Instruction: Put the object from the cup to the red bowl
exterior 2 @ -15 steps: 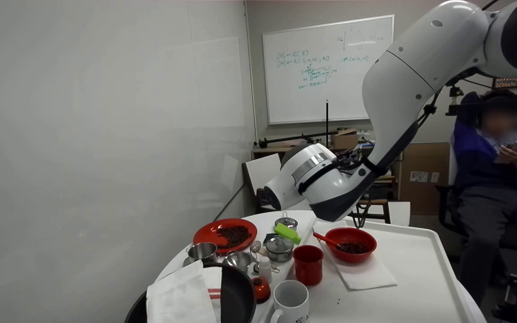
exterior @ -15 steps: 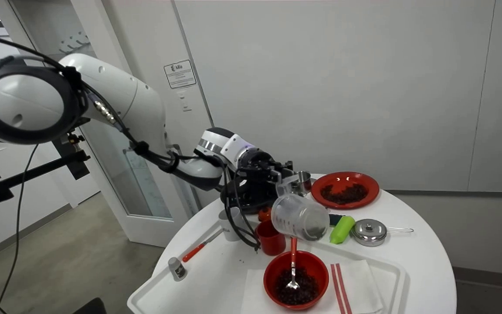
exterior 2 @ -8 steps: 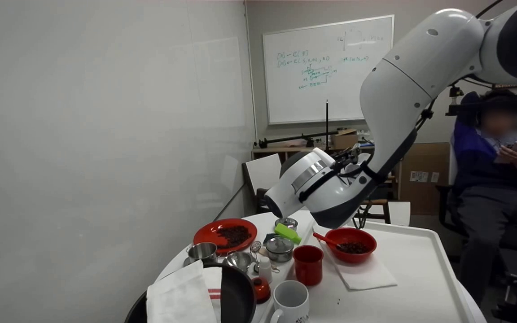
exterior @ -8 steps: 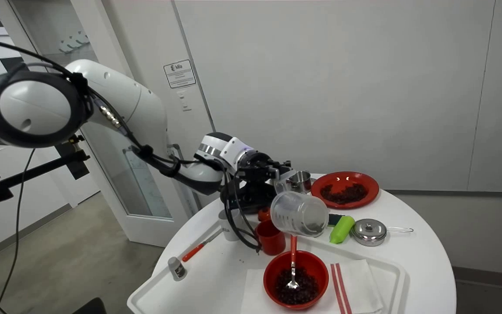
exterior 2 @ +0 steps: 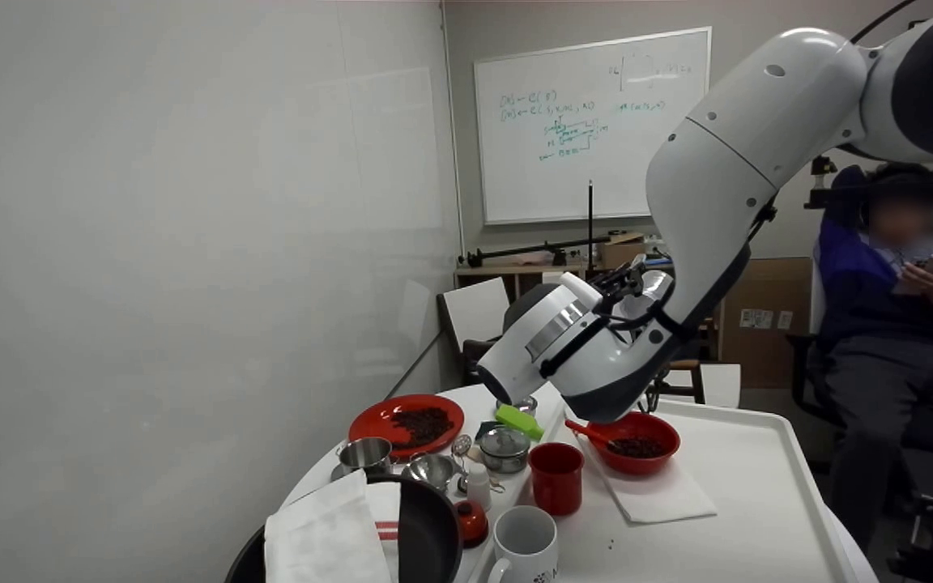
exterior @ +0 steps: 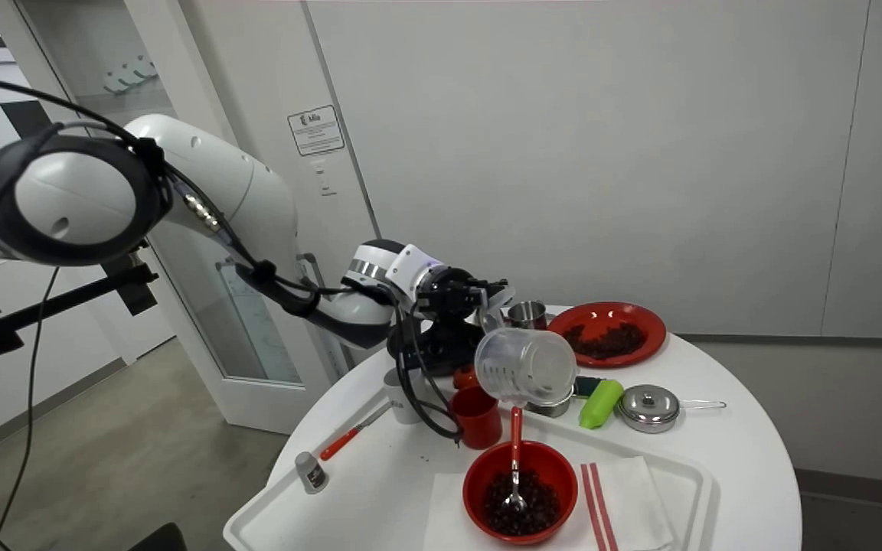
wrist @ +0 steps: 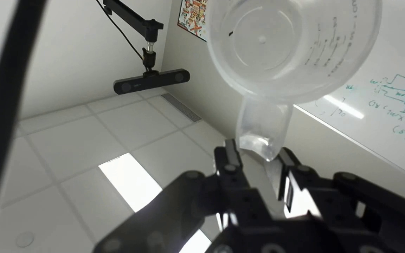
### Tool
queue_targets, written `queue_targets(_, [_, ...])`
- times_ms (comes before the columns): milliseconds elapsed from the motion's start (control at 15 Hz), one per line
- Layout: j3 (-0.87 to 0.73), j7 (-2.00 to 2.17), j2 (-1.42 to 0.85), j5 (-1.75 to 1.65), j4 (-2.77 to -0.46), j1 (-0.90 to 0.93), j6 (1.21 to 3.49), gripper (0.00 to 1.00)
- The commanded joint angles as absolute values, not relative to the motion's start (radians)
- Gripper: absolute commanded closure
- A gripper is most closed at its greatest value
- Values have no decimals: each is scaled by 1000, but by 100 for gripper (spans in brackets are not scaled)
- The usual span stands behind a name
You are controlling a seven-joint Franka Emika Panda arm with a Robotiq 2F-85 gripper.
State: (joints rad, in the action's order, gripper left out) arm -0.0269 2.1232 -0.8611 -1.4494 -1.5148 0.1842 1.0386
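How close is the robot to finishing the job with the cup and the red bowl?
Mostly done, I think. Done: dark pieces lie in the red bowl, and the see-through cup looks nearly empty, with one dark speck on or in it. In hand: the hand grips the cup by its handle and holds it tipped in the air. Left, probably: turning the cup upright and setting it down.

The round white table (exterior: 747, 444) carries a tray (exterior: 380, 497). A red dish (exterior: 602, 312) and a lidded pan (exterior: 648, 407) rest there too
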Motion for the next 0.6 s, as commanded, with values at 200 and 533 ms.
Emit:
queue_targets(200, [5,2069,-883,-1458,-1474,168,1031,90])
queue_targets(533, [64,1944,-861,-1350,-1481,103,1168,90])
